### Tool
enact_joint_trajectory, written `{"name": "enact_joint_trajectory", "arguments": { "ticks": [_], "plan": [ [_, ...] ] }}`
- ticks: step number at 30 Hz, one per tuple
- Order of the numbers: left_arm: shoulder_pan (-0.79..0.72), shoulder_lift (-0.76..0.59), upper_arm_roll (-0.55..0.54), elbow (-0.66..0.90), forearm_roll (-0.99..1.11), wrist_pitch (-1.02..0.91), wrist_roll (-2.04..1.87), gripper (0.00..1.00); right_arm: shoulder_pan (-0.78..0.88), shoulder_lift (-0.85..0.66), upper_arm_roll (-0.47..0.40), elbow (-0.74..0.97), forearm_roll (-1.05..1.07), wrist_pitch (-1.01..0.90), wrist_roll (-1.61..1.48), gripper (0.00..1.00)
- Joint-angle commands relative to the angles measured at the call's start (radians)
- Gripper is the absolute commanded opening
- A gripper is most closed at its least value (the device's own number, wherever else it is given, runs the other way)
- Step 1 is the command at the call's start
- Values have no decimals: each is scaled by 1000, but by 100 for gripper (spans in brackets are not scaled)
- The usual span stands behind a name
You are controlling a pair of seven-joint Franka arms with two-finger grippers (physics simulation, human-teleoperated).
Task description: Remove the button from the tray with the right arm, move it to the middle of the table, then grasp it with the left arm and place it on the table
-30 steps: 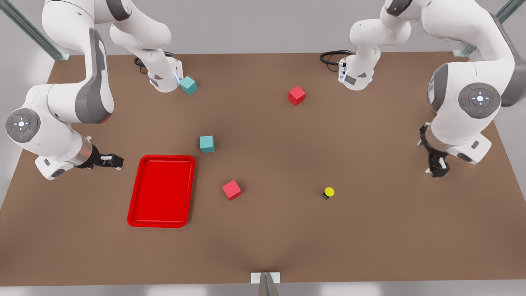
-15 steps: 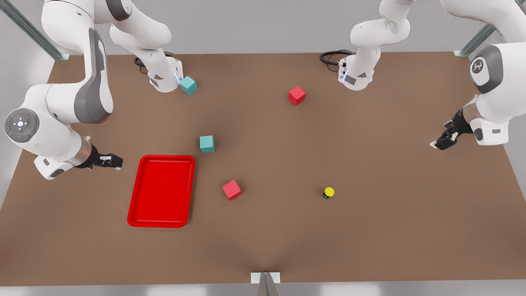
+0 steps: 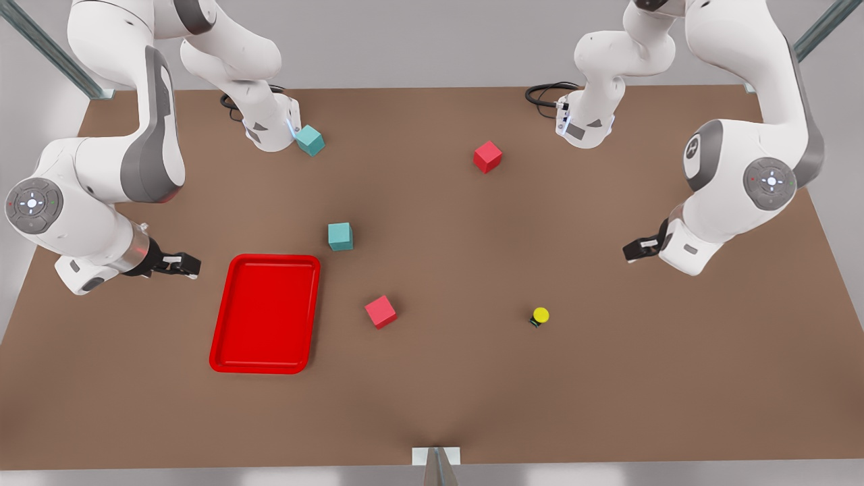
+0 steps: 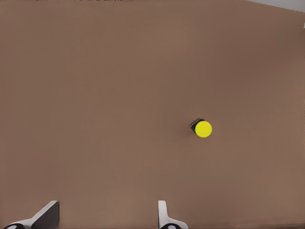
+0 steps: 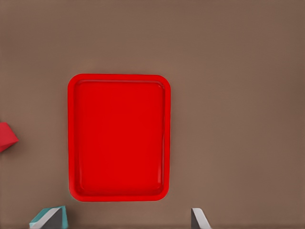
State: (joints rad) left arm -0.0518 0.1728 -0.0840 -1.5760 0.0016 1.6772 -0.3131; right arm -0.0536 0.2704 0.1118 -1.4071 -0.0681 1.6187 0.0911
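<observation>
Button (image 3: 540,315): stood on the bare desk (image 3: 432,405) toward the front view's right, yellow cap up, well apart from the tray; also seen in the left wrist view (image 4: 202,129), ahead of the fingertips and untouched.
Tray (image 3: 266,312): flat on the desk at the front view's left, nothing lying inside it; seen whole in the right wrist view (image 5: 118,137).
Left claw (image 3: 633,249): held above the desk at the front view's right, up and to the right of the button, fingers spread (two pale tips (image 4: 164,217) are seen wide apart in the left wrist view), nothing gripped.
Right claw (image 3: 185,264): held just beside the tray's left edge in the front view, fingers spread apart with nothing between them; its fingertips (image 5: 198,218) are seen in the right wrist view.
Red cubes: one (image 3: 381,312) near the tray's right side, one (image 3: 487,156) farther back, near mid-desk.
Teal cubes: one (image 3: 340,236) just past the tray's far right corner, one (image 3: 310,140) touching or nearly touching an arm base (contact cannot be told).
</observation>
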Motion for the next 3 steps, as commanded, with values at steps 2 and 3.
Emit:
{"name": "enact_joint_trajectory", "arguments": {
  "ticks": [2, 3],
  "plan": [
    [0, -1, 0, 1, 1, 10, 295, 100, 0, 0, 0, 0, 1, 0, -2, 100],
    [0, -2, 0, 1, 1, 9, 296, 100, 0, -2, 0, 0, 1, -2, -2, 100]
  ]
}}
